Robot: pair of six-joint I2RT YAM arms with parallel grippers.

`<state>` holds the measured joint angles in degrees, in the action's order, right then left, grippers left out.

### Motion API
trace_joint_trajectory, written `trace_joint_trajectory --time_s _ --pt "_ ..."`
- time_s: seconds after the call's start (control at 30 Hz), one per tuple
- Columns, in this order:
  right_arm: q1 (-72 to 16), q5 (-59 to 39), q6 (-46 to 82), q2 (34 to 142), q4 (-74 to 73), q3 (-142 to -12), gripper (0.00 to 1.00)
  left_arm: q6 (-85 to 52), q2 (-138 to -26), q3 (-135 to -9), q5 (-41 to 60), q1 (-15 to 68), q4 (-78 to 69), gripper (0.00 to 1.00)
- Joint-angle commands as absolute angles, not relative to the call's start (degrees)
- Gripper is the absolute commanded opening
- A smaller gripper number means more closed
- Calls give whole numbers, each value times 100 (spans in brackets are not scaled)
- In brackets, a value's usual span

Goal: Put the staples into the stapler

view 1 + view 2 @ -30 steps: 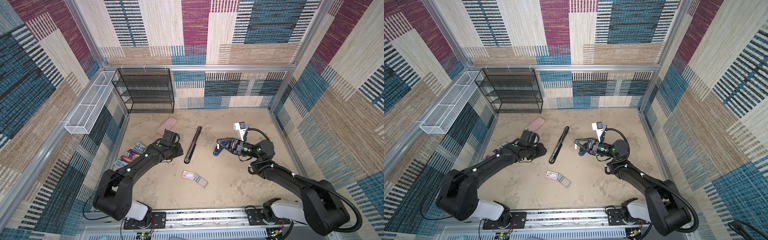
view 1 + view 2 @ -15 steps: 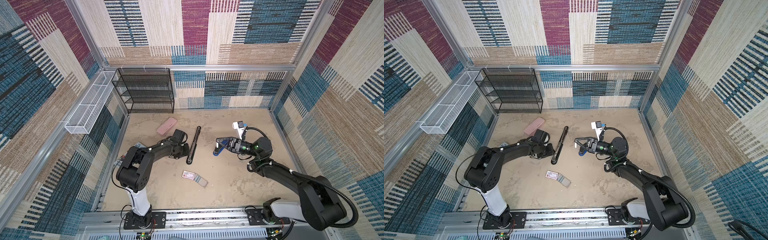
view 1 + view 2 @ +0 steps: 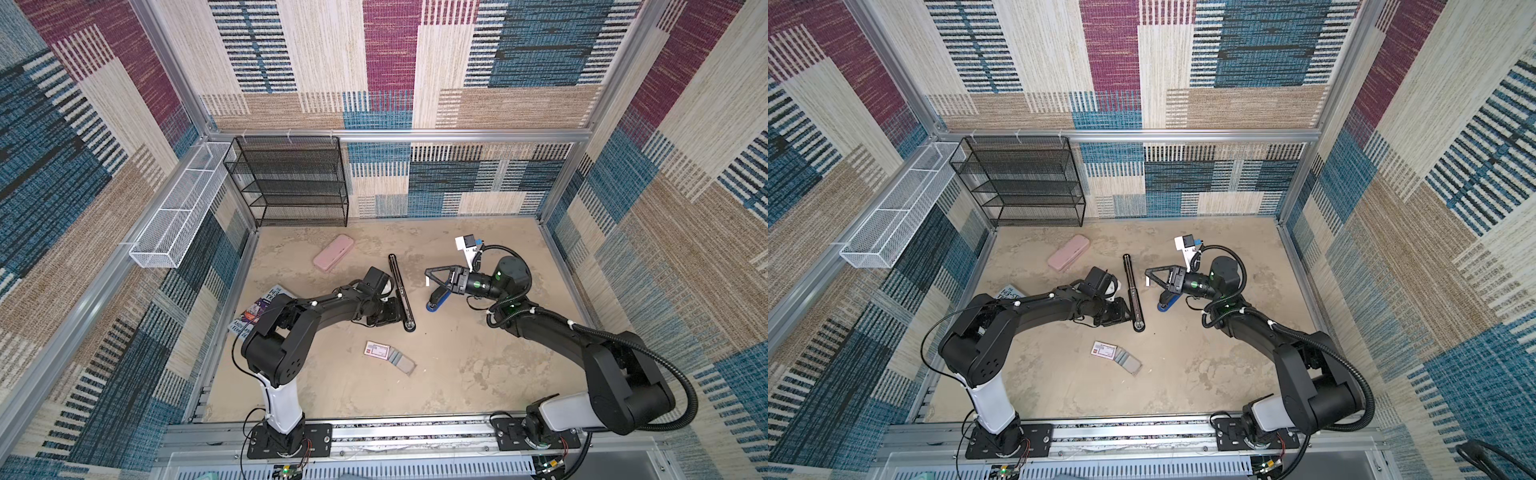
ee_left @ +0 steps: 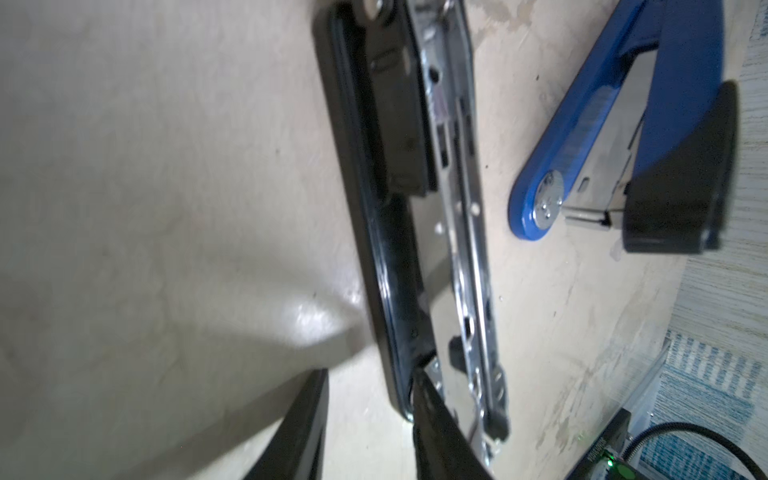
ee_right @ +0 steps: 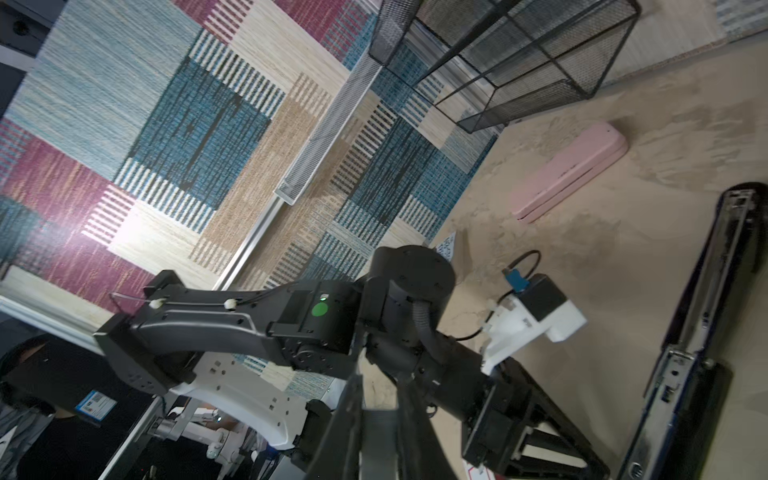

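In both top views the left arm covered most of the printed paperback book (image 3: 259,311) (image 3: 1011,293) at the table's (image 3: 478,374) left edge, so its title could not be read. The print on the small flat white cardboard box with a red mark (image 3: 377,350) was too small to read.

In the left wrist view the long black opened stapler (image 4: 399,249) and the blue stapler (image 4: 582,124) ran out of the frame. The left end effector (image 4: 369,386) showed only two dark fingertips.

In the right wrist view the right end effector's (image 5: 380,428) fingers were blurred and cut off, and what lay between them could not be told.
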<state>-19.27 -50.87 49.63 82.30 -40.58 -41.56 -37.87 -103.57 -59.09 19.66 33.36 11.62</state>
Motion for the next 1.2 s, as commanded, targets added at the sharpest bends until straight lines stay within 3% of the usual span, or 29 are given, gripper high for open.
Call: trace_joint_trajectory --time_s 0.0,0.2,0.37,0.57,1.17 --pt "-1952 -4617 4049 8402 -2723 -4555 17 -3942 -9906 -5579 1768 3272 1249 37" --pt "-2388 -2902 2911 8911 -614 -5665 18 -3990 -8869 -4833 1373 3120 1531 37" --pt "-2791 -1654 2736 9577 340 -6490 18 -3964 -8064 -4473 1147 3116 1781 38" --pt "-3310 -408 2700 10335 1071 -7263 17 -3832 -7259 -4098 1573 3120 1346 41" --pt "-4040 996 2711 11283 1626 -7998 15 -3702 -6750 -3859 2361 3129 845 43"
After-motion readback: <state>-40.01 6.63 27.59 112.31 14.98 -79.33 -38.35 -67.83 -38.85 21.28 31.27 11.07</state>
